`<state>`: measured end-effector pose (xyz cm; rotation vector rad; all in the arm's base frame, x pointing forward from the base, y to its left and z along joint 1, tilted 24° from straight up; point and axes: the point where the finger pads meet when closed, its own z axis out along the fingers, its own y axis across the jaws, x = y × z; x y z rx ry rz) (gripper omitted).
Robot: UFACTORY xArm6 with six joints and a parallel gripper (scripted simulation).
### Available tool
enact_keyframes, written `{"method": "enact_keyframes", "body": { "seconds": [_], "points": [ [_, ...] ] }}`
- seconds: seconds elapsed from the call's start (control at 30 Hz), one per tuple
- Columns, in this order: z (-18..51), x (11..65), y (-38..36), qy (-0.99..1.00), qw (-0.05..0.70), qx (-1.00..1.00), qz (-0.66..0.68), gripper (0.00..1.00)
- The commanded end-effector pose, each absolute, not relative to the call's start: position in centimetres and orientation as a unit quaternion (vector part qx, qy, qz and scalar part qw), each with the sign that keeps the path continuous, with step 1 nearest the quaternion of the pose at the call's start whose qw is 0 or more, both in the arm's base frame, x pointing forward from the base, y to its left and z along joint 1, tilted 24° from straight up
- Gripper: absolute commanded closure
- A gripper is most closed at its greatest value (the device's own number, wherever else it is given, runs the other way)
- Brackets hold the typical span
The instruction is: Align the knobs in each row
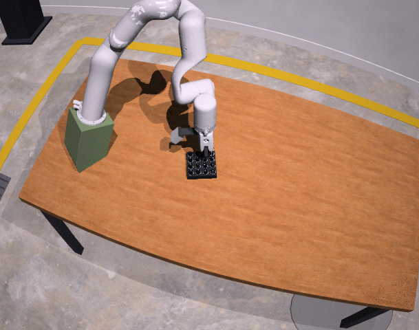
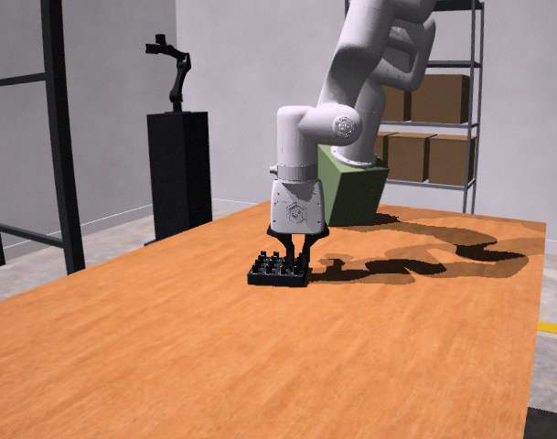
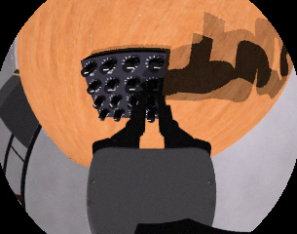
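The gripper (image 1: 205, 152) points straight down over the knob box (image 1: 201, 170), its two dark fingers narrowly apart and straddling one knob in the box's far row as the top view has it, about the third knob from the left; they stand just beside the knob's sides and are not clamped on it, so the gripper holds nothing. The knob box stands flat on the desk (image 1: 273, 177), left of the desk's middle and about midway between its far and near edges, well apart from the arm's green pedestal (image 1: 84, 141) at the far left. The box looks square from above, so no long axis shows, and its edges run nearly square to the picture with a slight turn. Most of the box lies nearer than the gripper, which hangs over its far edge. The socket side and the printed names are too small to tell in any view, but the white lines on the knobs show in the wrist view. The exterior view shows the gripper (image 2: 298, 257) from the side, fingers reaching down among the knobs at the right end of the knob box (image 2: 275, 278), which stands level. The wrist view looks down past the gripper (image 3: 150, 100) and shows the four-by-four grid of knobs on the box (image 3: 116, 81), with the fingertips at its right side.
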<state>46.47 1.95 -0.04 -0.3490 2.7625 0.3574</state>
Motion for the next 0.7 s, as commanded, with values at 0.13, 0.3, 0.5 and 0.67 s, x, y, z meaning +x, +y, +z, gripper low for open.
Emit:
{"method": "enact_keyframes", "body": {
  "seconds": [0.13, 0.3, 0.5, 0.67],
  "points": [
    [0.0, 46.5, 1.9, 0.97, 0.167, -0.122, 0.125, 0.81],
    [0.0, 46.5, 1.9, 0.97, 0.167, -0.122, 0.125, 0.81],
    [0.3, 46.5, 1.8, 0.97, 0.167, -0.122, 0.125, 0.81],
    [1.2, 46.2, 1.6, 0.97, 0.167, -0.122, 0.125, 0.81]
  ]
}}
